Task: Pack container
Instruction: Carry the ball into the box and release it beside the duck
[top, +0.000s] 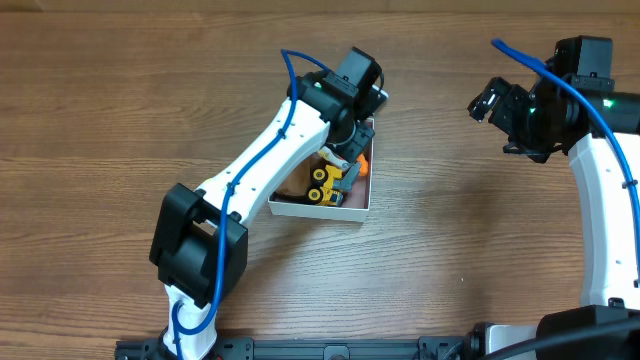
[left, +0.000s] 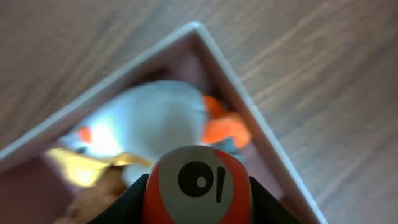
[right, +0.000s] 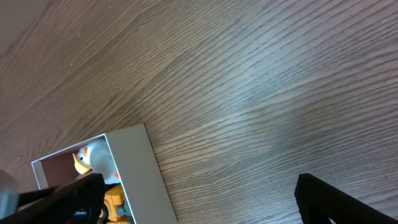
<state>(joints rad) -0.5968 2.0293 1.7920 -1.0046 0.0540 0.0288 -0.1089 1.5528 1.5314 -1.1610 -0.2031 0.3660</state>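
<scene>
I am pinching a round orange toy (left: 198, 180) in my left end effector (left: 198, 206), aiming to lower it gently into the container (left: 239, 93) beside the white bird toy (left: 155, 118).

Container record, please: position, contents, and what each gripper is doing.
container: mid-table, partly under the left arm
contents: yellow truck, white toy, orange toy
left gripper: above the container, shut on a round orange-and-grey toy
right gripper: open, empty, over the table, right of the container
</scene>
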